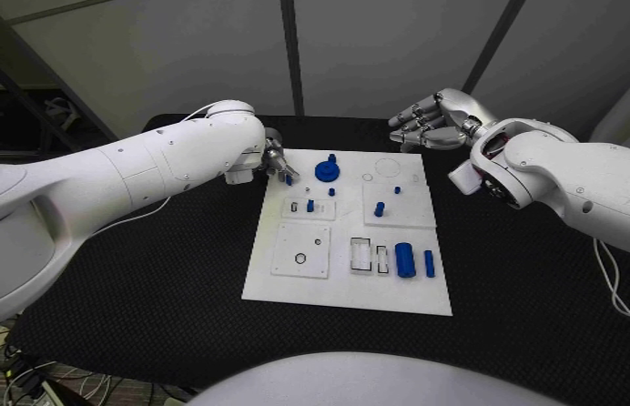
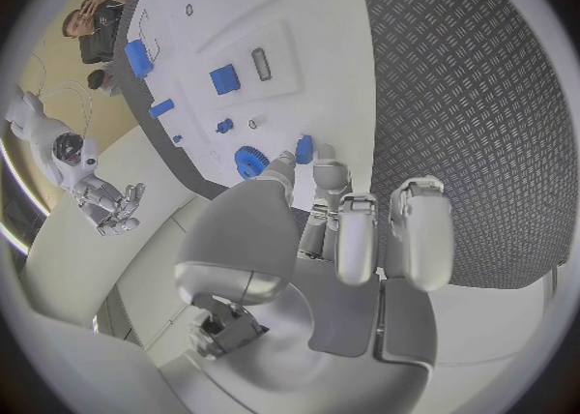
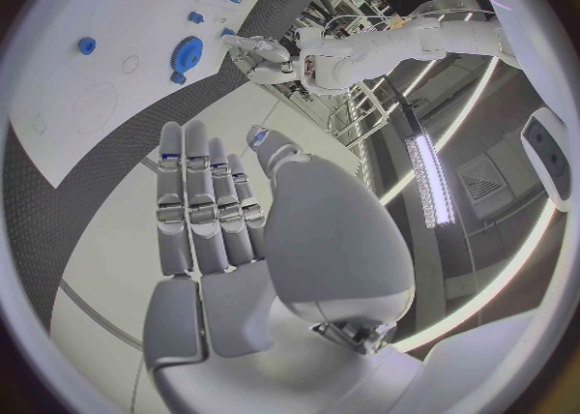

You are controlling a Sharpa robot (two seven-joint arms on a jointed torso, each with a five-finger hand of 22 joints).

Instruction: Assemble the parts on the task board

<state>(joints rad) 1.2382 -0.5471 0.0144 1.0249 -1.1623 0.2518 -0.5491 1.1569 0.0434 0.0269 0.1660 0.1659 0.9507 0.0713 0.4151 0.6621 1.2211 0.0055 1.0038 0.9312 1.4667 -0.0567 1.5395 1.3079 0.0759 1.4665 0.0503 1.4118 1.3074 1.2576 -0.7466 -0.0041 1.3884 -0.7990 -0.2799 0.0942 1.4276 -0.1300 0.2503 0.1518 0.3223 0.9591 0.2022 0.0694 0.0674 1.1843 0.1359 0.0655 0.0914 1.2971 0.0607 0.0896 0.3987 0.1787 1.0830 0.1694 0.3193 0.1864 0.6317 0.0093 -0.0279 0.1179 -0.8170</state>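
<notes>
The left hand (image 1: 275, 162) has its fingertips around a small blue part (image 2: 304, 149), not yet pinching it, at the task board's (image 1: 305, 283) far-left corner; the right hand (image 1: 431, 122), fingers apart and holding nothing, hovers beyond the board's far-right corner.

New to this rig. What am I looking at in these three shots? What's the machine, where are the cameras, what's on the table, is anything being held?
It is a robot with two white arms, each ending in a silver many-fingered hand. One picture comes from a camera on its head, looking down at the black table. The two round pictures come from fisheye cameras at the wrists, each looking past that arm's own hand.

In the middle of the table lies the white task board, carrying small blue parts: a gear, a thick cylinder and some smaller pegs and blocks.

The left hand is at the board's far left corner and has a small blue piece between its fingertips, not yet pinched. The right hand hovers beyond the board's far right corner, fingers apart, holding nothing.
</notes>
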